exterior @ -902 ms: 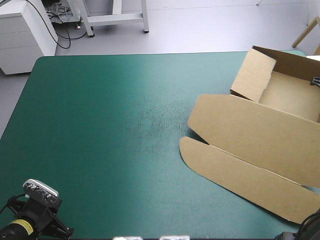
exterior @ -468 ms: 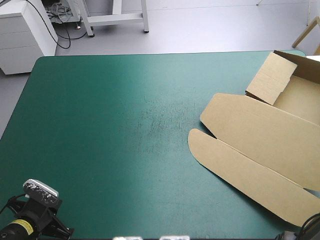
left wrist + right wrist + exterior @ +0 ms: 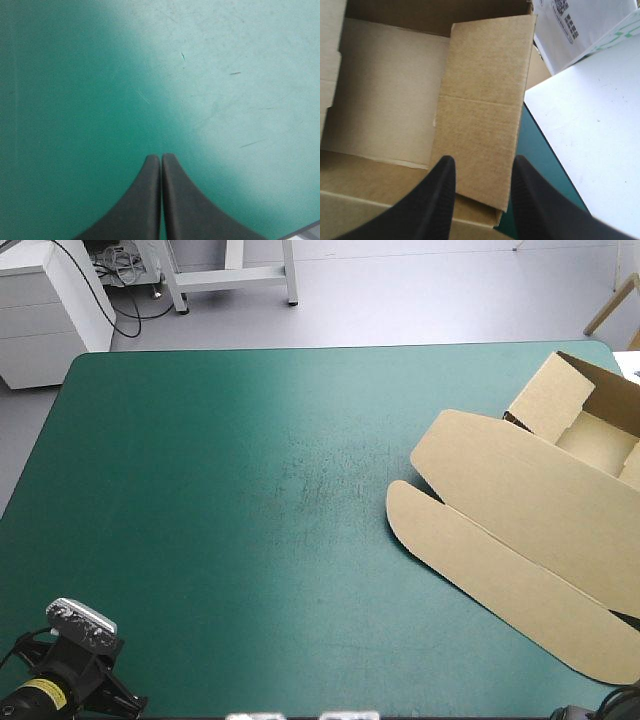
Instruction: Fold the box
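The box (image 3: 520, 510) lies at the right side of the worktop (image 3: 220, 490), running off its right edge; it is an open tray (image 3: 598, 435) at the far right corner with the lid (image 3: 500, 570) flat, stretching toward the near right corner; the long axis runs on a slant from mid-worktop to that corner.

The right gripper (image 3: 482, 162) is right over the tray; its fingers stand partly apart, and a raised brown panel (image 3: 485, 100) lies between and ahead of them; whether the pads press on it cannot be told, and they look too far apart for a grip. The panel's crease runs across the line of the fingers. A white board (image 3: 590, 130) lies just beside the box past the worktop's edge.

The left gripper (image 3: 161, 157) is pinched together on nothing, over bare teal-green cover at the near left, well apart from the box; the right arm is by far the nearer, so the next fold likely falls to it.

Against the earlier frames, the box has slid toward the right edge and turned a little; less of the tray shows in the high view.
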{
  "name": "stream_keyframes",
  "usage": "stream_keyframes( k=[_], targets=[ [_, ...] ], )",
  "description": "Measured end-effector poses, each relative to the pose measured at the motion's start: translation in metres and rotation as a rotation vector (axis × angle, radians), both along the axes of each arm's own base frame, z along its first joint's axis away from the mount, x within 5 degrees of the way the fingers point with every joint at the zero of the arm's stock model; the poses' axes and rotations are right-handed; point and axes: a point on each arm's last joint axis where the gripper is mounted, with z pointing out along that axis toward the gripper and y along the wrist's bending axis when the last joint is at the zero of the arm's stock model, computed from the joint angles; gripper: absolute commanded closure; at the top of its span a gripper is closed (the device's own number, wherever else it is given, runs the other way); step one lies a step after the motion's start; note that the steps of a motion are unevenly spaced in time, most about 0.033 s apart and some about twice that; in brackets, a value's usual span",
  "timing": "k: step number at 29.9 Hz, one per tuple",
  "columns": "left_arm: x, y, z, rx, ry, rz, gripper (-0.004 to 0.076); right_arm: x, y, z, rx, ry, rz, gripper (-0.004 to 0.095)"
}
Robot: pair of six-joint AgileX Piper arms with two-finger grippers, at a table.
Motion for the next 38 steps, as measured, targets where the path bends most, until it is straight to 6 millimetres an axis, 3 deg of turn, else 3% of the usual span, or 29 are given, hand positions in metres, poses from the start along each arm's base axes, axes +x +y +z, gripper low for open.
stream_keyframes(
  k=[2, 8, 14, 19, 24, 30, 38],
  targets=[
    [0.000, 0.000, 0.000, 0.000, 0.000, 0.000, 0.0734, -0.012, 0.010, 0.015, -0.008, -0.040, 0.010, 0.0907],
    [0.000, 0.000, 0.000, 0.000, 0.000, 0.000, 0.0734, -0.061, 0.055, 0.042, 0.020, -0.135, 0.079, 0.0915],
    [0.000, 0.000, 0.000, 0.000, 0.000, 0.000, 0.0734, -0.116, 0.121, 0.049, 0.004, -0.191, 0.200, 0.0916],
    [0.000, 0.000, 0.000, 0.000, 0.000, 0.000, 0.0734, -0.156, 0.175, 0.025, 0.020, -0.193, 0.384, 0.0916],
    [0.000, 0.000, 0.000, -0.011, 0.002, 0.013, 0.0734, -0.195, 0.205, -0.010, 0.037, -0.181, 0.528, 0.0917],
    [0.000, 0.000, 0.000, -0.013, 0.002, 0.014, 0.0734, -0.221, 0.214, -0.053, 0.060, -0.142, 0.575, 0.0927],
    [0.000, 0.000, 0.000, -0.014, 0.002, 0.016, 0.0734, -0.238, 0.216, -0.083, 0.027, -0.177, 0.590, 0.0927]
  ],
)
